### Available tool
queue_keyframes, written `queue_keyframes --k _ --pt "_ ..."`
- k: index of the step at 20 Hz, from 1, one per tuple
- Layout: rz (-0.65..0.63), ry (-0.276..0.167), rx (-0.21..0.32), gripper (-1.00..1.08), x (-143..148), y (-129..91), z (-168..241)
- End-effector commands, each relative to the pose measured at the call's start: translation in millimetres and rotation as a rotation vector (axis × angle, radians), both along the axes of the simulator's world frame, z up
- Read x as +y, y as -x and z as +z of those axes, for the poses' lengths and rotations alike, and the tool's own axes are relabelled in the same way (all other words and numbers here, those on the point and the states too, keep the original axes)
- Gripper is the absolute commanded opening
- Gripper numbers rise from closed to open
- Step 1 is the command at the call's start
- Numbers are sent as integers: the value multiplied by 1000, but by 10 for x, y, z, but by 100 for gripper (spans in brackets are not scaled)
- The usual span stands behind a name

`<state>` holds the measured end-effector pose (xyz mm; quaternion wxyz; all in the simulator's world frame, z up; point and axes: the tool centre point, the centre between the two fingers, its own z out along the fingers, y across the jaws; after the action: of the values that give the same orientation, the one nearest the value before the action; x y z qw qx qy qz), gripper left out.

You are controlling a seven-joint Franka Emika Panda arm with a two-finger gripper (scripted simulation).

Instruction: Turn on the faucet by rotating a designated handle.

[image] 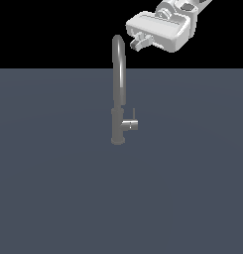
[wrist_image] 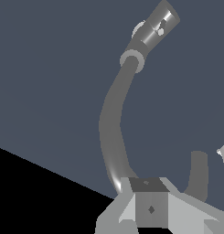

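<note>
The faucet [image: 118,94] stands upright in the middle of the exterior view, a slim grey tap with an arched spout and a thicker base. Its handle [image: 130,124] is a short stub on the base, toward the exterior view's right, with a thin pin pointing up. My gripper [image: 138,43] hovers just beside the top of the spout arch, on the exterior view's right, far above the handle. Its fingers look pressed together and hold nothing. In the wrist view the faucet [wrist_image: 111,123] curves away below my gripper [wrist_image: 150,203], and the base [wrist_image: 154,27] is farthest off.
A flat dark blue-grey surface [image: 53,188] spreads around the faucet, with nothing else on it. Black background lies beyond its far edge.
</note>
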<state>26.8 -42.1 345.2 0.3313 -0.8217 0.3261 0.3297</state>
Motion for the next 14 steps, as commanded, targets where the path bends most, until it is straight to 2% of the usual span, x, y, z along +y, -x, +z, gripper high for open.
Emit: queue_keyframes --k 1,14 --pt "-38 -43 44 -100 -33 -101 -155" --pt "-266 -288 306 -100 -144 -522 -1162"
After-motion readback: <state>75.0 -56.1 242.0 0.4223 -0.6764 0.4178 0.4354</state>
